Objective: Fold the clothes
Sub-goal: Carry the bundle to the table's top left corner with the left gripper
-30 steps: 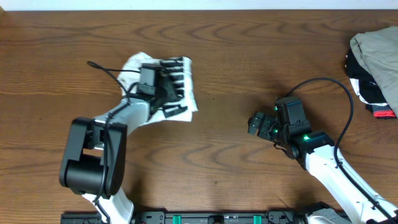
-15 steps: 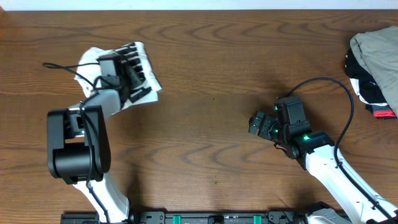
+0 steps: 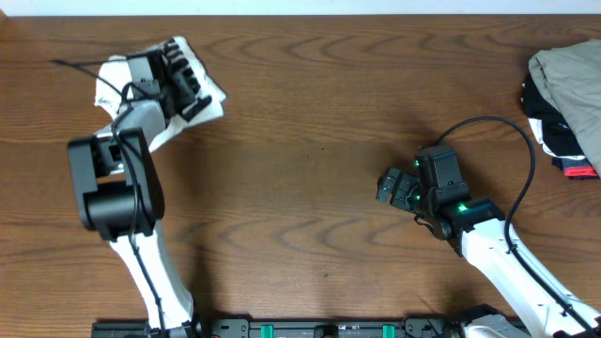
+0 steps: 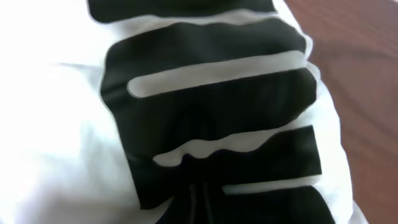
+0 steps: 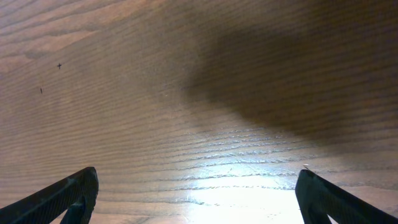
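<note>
White shirt sits at the far-left corner of the table, your left gripper right on top of it. A heap of clothes lies at the table's far-right edge, and your right gripper hangs right of the table's middle.

Left wrist: the shirt fills the view. Its black lettering puckers into a pinch at the bottom, so you're clamped on it.

Right wrist: the fingers are spread wide over bare table, holding nothing.
</note>
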Controlling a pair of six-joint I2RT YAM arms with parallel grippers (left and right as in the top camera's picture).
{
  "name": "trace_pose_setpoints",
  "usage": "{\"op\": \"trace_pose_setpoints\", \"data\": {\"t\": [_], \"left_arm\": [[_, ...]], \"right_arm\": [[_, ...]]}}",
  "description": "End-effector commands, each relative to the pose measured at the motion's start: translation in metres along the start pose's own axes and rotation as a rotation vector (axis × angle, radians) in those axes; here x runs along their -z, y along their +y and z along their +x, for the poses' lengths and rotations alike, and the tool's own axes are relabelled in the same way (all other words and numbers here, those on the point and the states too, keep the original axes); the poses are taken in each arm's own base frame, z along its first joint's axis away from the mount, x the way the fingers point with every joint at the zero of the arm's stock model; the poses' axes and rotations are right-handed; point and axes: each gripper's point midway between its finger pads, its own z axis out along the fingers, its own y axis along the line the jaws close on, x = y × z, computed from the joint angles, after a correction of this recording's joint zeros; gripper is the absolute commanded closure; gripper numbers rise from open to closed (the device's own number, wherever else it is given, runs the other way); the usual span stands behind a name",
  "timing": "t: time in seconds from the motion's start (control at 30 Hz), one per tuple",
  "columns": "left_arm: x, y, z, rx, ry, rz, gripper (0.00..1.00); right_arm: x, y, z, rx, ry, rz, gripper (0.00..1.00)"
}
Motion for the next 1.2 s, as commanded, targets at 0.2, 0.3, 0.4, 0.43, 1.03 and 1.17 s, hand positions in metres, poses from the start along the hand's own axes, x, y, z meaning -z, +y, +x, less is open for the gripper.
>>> {"op": "trace_pose_setpoints", "data": {"t": [0.2,0.3,0.4,0.43,1.03,1.17], "left_arm": [[-0.061,0.038,0.040,-0.099,0.091,-0.168,0.89],[-0.057,0.058,0.030,-0.090,0.059,-0.249,0.88],[-0.053,0.079,0.026,-0.048,0.056,-0.301,0.88],[-0.051,0.088,0.026,-0.002,0.049,-0.329,0.89],[-0.051,0.104,0.003,0.876,-0.148,-0.261,0.94],[-0.053,0.089,-0.013,0.991,-0.216,-0.194,0.94]], "right_arm": [[0.001,0.000,-0.002,0.002,-0.017,0.008,0.01],[0.001,0.000,-0.002,0.002,-0.016,0.008,0.01],[0.001,0.000,-0.002,0.002,-0.017,0.008,0.01],[0.001,0.000,-0.002,0.002,-0.017,0.008,0.01],[0.001,0.000,-0.002,0.002,-0.019,0.011,0.01],[0.001,-0.001,-0.002,0.002,-0.018,0.012,0.01]]}}
